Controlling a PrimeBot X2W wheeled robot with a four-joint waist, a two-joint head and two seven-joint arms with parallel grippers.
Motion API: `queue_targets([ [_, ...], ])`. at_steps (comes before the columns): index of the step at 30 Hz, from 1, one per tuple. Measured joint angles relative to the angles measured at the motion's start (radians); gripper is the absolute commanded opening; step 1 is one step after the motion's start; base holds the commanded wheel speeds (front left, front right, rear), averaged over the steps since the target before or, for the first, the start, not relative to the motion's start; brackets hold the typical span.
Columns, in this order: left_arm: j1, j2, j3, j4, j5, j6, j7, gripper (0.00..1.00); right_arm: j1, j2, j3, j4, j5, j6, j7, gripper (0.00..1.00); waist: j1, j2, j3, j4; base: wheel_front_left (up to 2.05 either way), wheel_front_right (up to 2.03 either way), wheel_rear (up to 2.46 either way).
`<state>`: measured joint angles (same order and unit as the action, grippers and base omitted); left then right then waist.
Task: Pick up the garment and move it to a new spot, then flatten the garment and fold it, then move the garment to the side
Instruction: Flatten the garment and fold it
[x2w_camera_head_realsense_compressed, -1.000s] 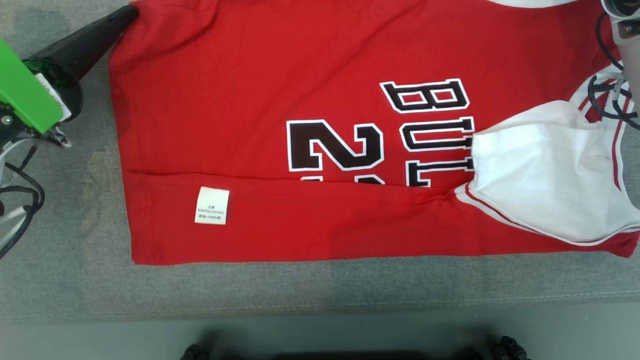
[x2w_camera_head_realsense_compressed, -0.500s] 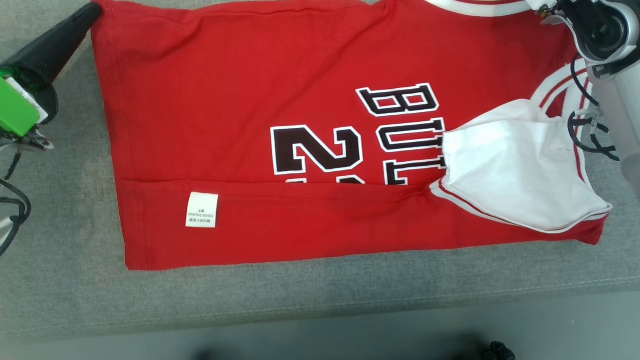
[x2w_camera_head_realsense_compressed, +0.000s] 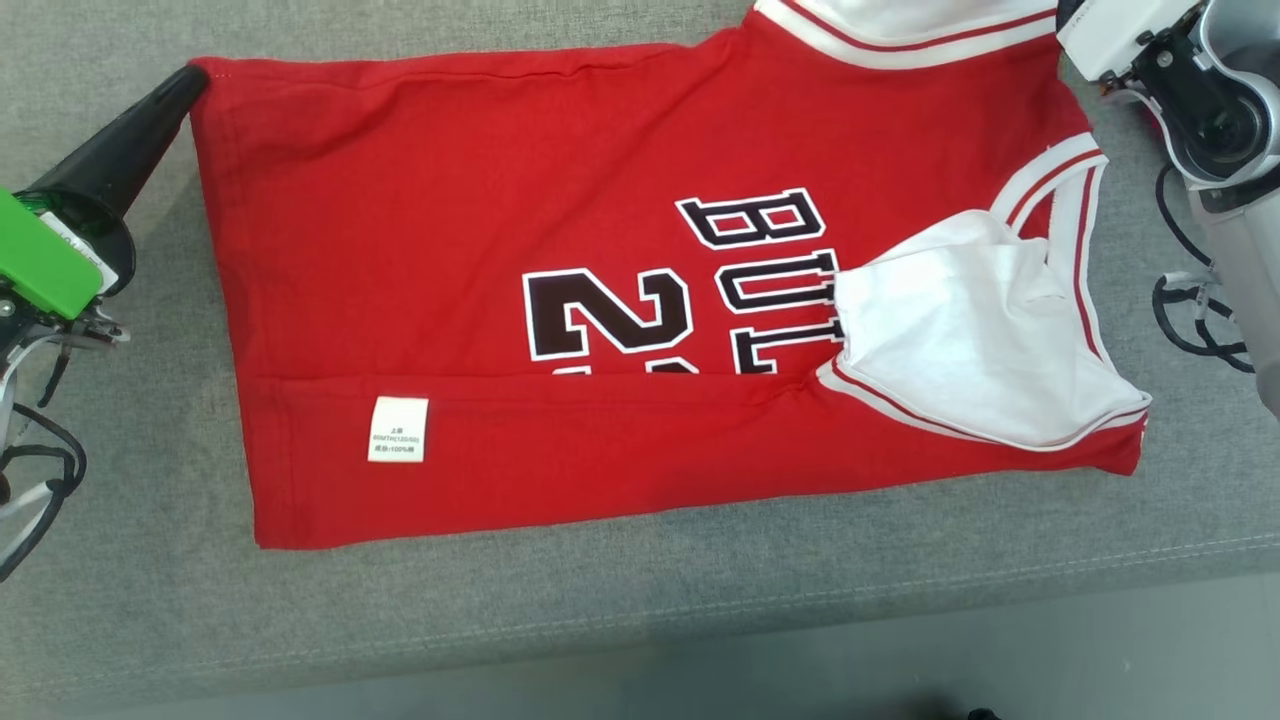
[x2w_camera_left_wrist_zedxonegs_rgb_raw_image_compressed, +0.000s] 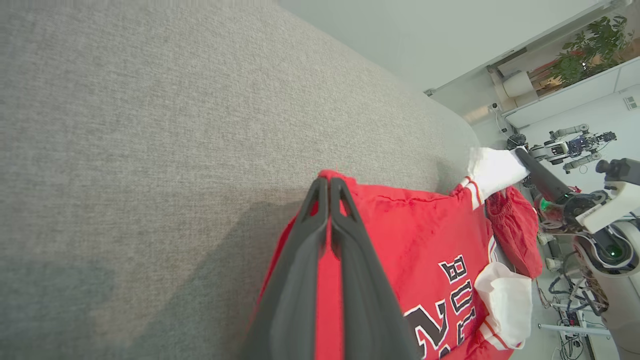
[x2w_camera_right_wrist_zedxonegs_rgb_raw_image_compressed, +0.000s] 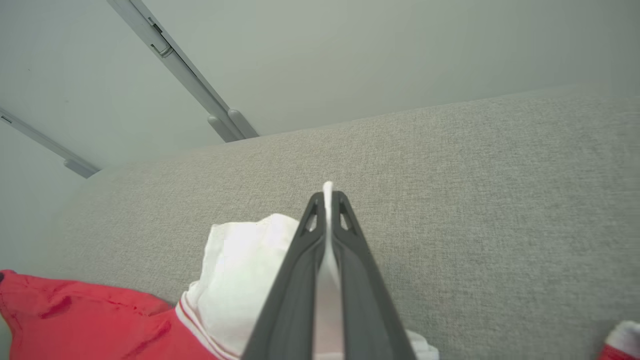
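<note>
The garment (x2w_camera_head_realsense_compressed: 480, 250) is a red jersey with white sleeves and black lettering, lying spread on a grey cushion (x2w_camera_head_realsense_compressed: 600, 610). Its near long edge is folded over, showing a white label (x2w_camera_head_realsense_compressed: 398, 429). A white sleeve (x2w_camera_head_realsense_compressed: 960, 350) lies folded across the print. My left gripper (x2w_camera_head_realsense_compressed: 190, 80) is shut on the far left hem corner, and red cloth shows between its fingers (x2w_camera_left_wrist_zedxonegs_rgb_raw_image_compressed: 329, 182). My right gripper (x2w_camera_right_wrist_zedxonegs_rgb_raw_image_compressed: 327, 192) is shut on white cloth of the far sleeve (x2w_camera_right_wrist_zedxonegs_rgb_raw_image_compressed: 240, 270), with its wrist (x2w_camera_head_realsense_compressed: 1200, 90) at the far right end of the garment.
The cushion's front seam and edge (x2w_camera_head_realsense_compressed: 900, 590) run near the bottom, with pale floor (x2w_camera_head_realsense_compressed: 1150, 650) beyond. Loose cables (x2w_camera_head_realsense_compressed: 1190, 320) hang by the left arm (x2w_camera_head_realsense_compressed: 40, 480) and the right arm. Another robot (x2w_camera_left_wrist_zedxonegs_rgb_raw_image_compressed: 575, 145) stands in the room behind.
The head camera has pulled back and shifted, so the garment's far edge and collar end now show. Both grippers keep their hold on the far edge.
</note>
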<state>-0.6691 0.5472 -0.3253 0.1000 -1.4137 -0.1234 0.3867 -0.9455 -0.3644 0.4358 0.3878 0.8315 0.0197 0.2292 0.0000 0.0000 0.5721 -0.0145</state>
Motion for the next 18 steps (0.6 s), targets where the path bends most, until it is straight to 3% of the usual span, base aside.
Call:
queue_targets([
  [18, 0.083, -0.019, 0.003, -0.001, -0.008, 0.000, -0.087, 0.00, 0.133, -0.003, -0.012, -0.105, 0.043, -0.002, -0.019, 0.00, 0.0000, 0.0000, -0.079, -0.004, 0.00, 0.00, 0.00],
])
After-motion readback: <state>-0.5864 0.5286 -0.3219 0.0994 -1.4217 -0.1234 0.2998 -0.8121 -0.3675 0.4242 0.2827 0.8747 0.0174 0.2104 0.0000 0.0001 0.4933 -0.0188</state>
